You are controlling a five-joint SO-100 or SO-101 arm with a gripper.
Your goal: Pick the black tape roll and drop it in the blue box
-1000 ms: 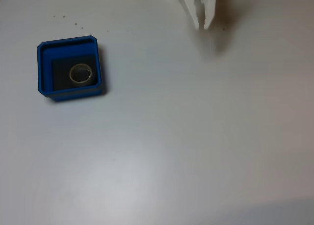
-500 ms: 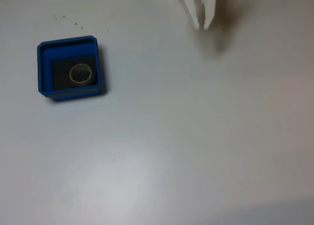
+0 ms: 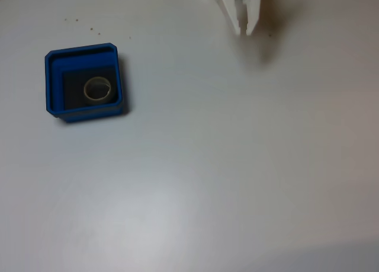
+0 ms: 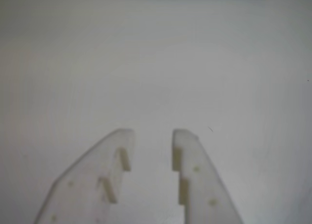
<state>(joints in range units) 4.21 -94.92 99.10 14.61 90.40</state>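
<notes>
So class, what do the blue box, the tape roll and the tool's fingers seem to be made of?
Blue box: likely moulded plastic, uniform bright blue, slight sheen. Tape roll: pale inner ring looks like cardboard; its black tape is hard to see against the dark floor. Tool fingers: matte white plastic, probably 3D-printed.

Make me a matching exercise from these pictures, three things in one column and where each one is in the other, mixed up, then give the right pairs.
Things:
1. black tape roll
2. blue box
3. gripper

Places, in the fixed view:
A. at the top edge, right of centre, above bare table
B. on the table at the left
C. lying flat on a dark floor inside a tray

Pairs: 1-C, 2-B, 3-A

The wrist view shows the gripper with a gap between its white fingers and nothing in it.
</notes>
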